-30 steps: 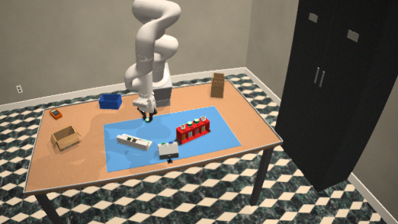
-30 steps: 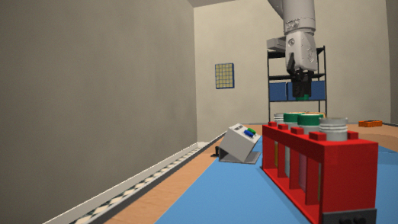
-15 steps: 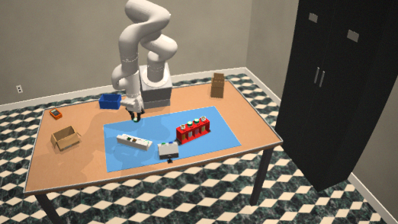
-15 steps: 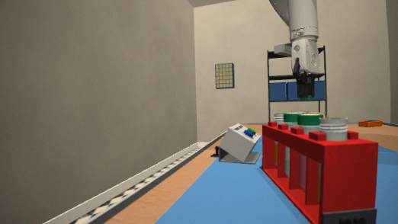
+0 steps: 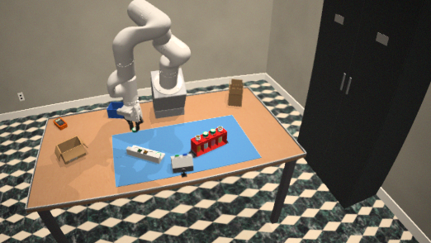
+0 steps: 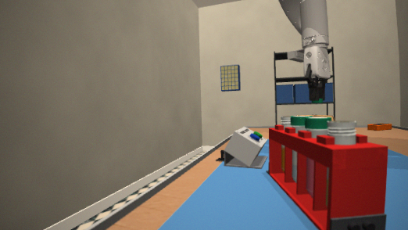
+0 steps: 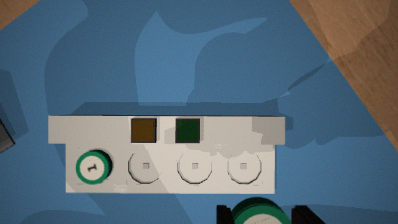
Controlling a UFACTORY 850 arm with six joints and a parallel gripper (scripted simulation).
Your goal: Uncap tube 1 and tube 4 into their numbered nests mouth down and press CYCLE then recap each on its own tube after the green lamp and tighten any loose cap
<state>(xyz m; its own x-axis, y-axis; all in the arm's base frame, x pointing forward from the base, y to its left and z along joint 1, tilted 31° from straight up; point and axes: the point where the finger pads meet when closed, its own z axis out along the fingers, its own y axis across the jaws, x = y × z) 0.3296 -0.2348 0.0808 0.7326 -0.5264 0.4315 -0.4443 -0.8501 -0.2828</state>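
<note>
My gripper (image 5: 134, 128) (image 6: 317, 98) (image 7: 261, 216) is shut on a green cap (image 7: 261, 212) (image 5: 134, 130) and holds it in the air above the blue mat (image 5: 231, 140). In the wrist view the white cap tray (image 7: 225, 131) (image 5: 145, 154) lies just ahead. A green cap marked 1 (image 7: 93, 167) sits in its left nest. The other three nests are empty, and the held cap hangs nearest the right one (image 7: 244, 166). The amber lamp (image 7: 143, 130) and green lamp (image 7: 187, 130) look dark. The red decapping station (image 5: 209, 143) (image 6: 348, 172) has two green-capped middle tubes (image 6: 317, 122) and two bare end tubes (image 6: 341, 132).
The grey key housing (image 5: 182, 162) (image 6: 244, 146) with a blue key (image 6: 255, 138) and a green key (image 6: 258, 134) stands between tray and station. An open cardboard box (image 5: 71, 150), an orange device (image 5: 60, 123), a blue bin (image 5: 113, 110) and a brown box (image 5: 235, 91) stand off the mat.
</note>
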